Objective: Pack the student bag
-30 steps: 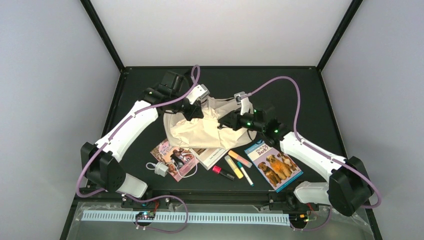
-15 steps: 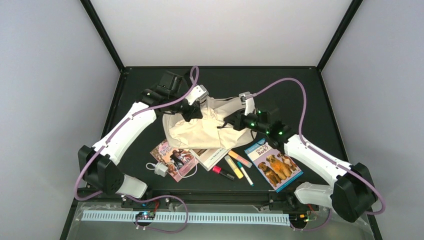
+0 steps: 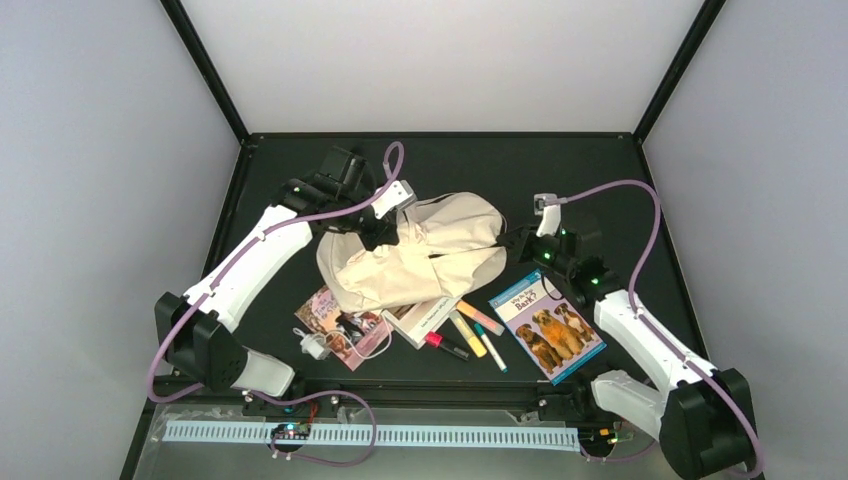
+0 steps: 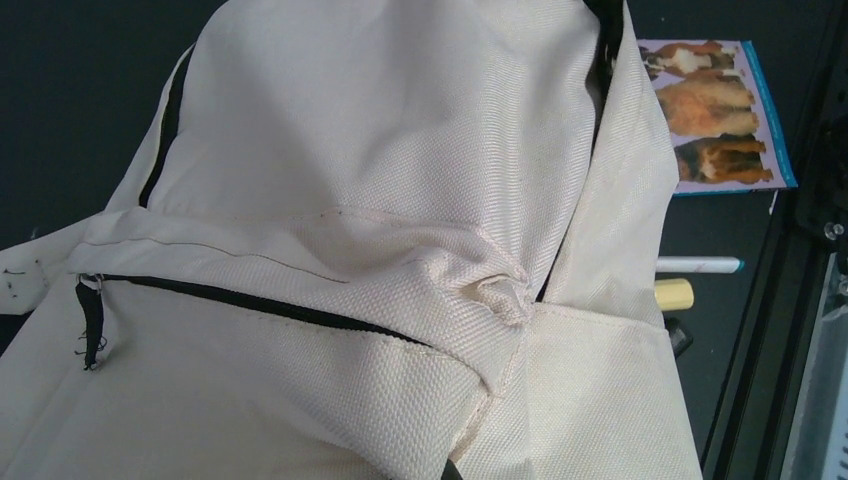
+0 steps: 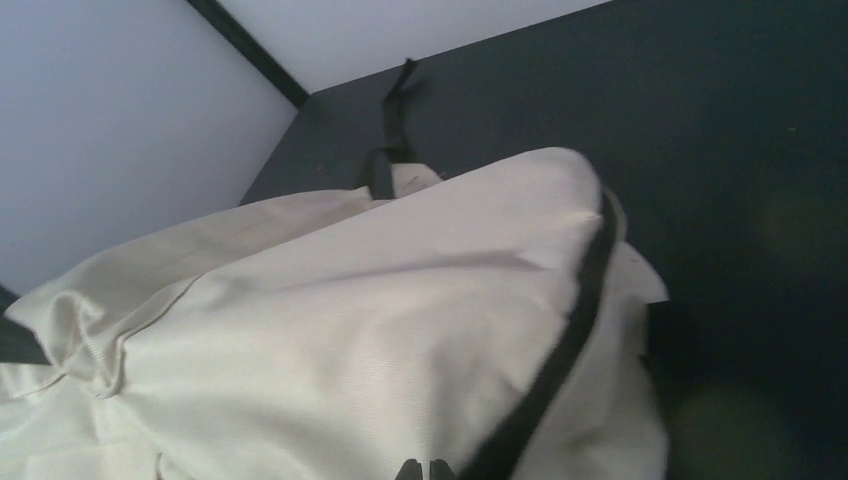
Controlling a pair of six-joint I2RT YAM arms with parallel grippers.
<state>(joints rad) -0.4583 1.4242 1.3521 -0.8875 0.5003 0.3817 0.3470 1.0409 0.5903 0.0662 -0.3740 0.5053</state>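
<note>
The student bag [image 3: 430,255], cream fabric with dark zippers, lies in the middle of the black table and fills the left wrist view [image 4: 380,200] and the right wrist view [image 5: 330,330]. My left gripper [image 3: 385,232] is shut on bunched fabric at the bag's upper left; only a dark tip shows at the bottom of its own view. My right gripper [image 3: 508,246] is at the bag's right end. Its fingertips [image 5: 408,470] are pressed together beside the black zipper line [image 5: 560,340], shut on the bag's edge.
In front of the bag lie a dog book [image 3: 547,322], a pink book [image 3: 340,322], a white booklet [image 3: 420,315], highlighters [image 3: 472,328], a red marker [image 3: 445,345] and a white charger with cable [image 3: 315,343]. The dog book [image 4: 715,115] also shows in the left wrist view.
My right gripper closed and then moved right, to the bag's right end. The bag now lies slightly further left. The pink book and charger slid slightly toward the near left.
</note>
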